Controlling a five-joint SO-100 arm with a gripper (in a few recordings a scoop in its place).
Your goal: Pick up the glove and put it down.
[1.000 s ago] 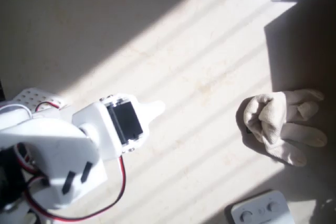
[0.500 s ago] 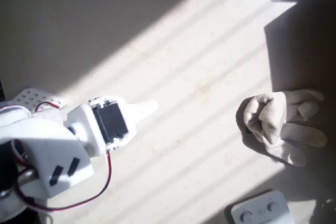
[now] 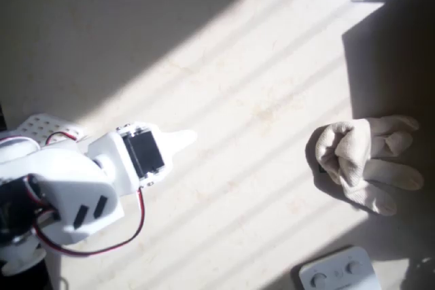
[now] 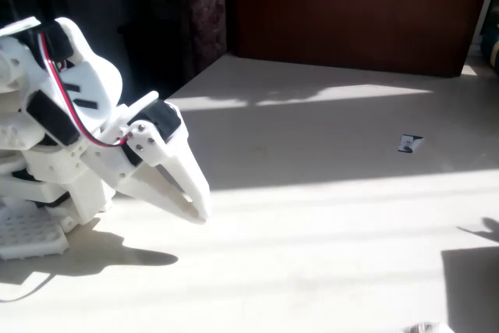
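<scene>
The glove is beige. The pincer is white, with a red wire. The tabletop is cream with stripes of sunlight and shadow.

Hard sunlight stripes the table, washing out pale surfaces; deep shadows elsewhere, slightly soft focus.

Two still cameras, one above and one low at the side.
The overhead view looks straight down on the table; the fixed view stands low near the table edge, facing across it. Both share the white arm and the sunlit tabletop.
</scene>
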